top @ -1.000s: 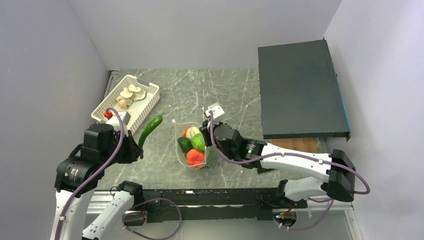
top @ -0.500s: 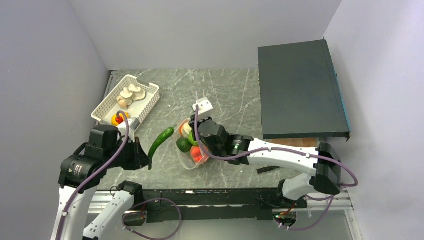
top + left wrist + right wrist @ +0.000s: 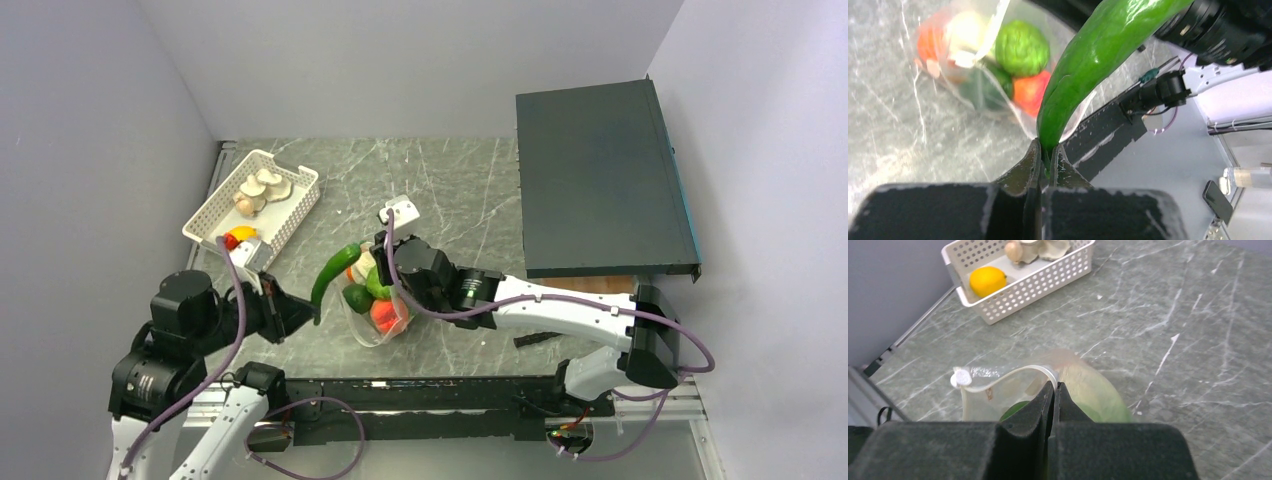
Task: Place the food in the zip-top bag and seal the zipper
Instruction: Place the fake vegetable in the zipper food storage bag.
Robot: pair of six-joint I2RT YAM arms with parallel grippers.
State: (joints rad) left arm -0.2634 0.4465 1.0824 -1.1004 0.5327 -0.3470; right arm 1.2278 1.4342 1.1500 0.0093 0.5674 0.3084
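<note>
Roughly halfway, I'd judge. On the bench (image 3: 450, 190), near centre between the two arms, sits the zip-top bag (image 3: 963, 95), already loaded. Inside are leafy lettuce (image 3: 1022, 47), round green fruit (image 3: 993, 87) and red-orange fruit (image 3: 1030, 91), plus a pale-and-orange piece at the far end I can't name.

Left to do:
- The dark green long vegetable (image 3: 333, 272) is not in yet.
- The yellow-orange citrus (image 3: 987, 280) and pale mushrooms (image 3: 1038, 247) lie in the white basket (image 3: 1043, 280), far left.
- The zipper (image 3: 998, 380) is unsealed and the mouth gapes.

The left jaws are pinched almost fully together on the thin near tip of the long vegetable, holding it clear of the bench. The right jaws are clamped tight on the bag's rim, right on the zipper strip, propping the mouth up and open. The rim arcs away to the left of them and ends in a small white tab (image 3: 960, 377).

The vegetable's long axis runs diagonally, near-left to far-right. The held tip is at the near-left. The fat free end points far-right and sits over or just beside the bag's left rim; can't tell which. It is slightly curved. The bag's own length runs up and down, with the mouth at the top and the closed bottom on the bench. My guess is that the free end needs to swing over the mouth and go in lengthwise.
</note>
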